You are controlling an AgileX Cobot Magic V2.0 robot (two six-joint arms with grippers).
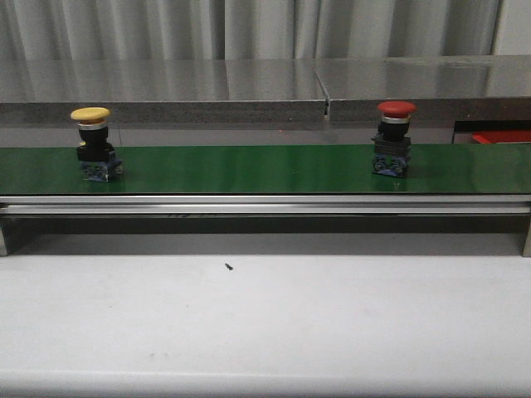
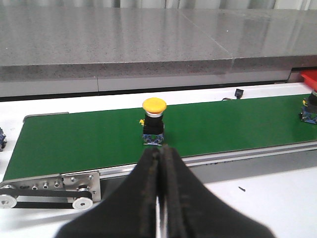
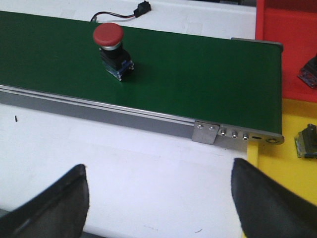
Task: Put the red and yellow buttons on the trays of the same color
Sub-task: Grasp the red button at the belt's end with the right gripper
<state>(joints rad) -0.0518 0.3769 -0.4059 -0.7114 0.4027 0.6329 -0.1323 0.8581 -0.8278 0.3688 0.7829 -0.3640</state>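
Observation:
A yellow button [image 1: 91, 141] stands upright on the left part of the green belt [image 1: 249, 170], and a red button [image 1: 394, 137] stands on the right part. Neither gripper shows in the front view. In the left wrist view my left gripper [image 2: 161, 149] is shut and empty, over the white table just short of the belt, in line with the yellow button [image 2: 153, 121]. My right gripper [image 3: 159, 166] is wide open over the white table, with the red button [image 3: 111, 49] well beyond it on the belt. A red tray [image 3: 287, 44] and a yellow tray [image 3: 292, 173] lie past the belt's end.
Each tray holds a button body at the frame edge, one in the red tray [image 3: 309, 72] and one in the yellow tray [image 3: 307, 141]. A small black sensor with a cable [image 3: 141, 9] lies behind the belt. A tiny dark screw [image 1: 228, 266] lies on the white table. The belt's metal rail [image 1: 265, 203] runs along its front.

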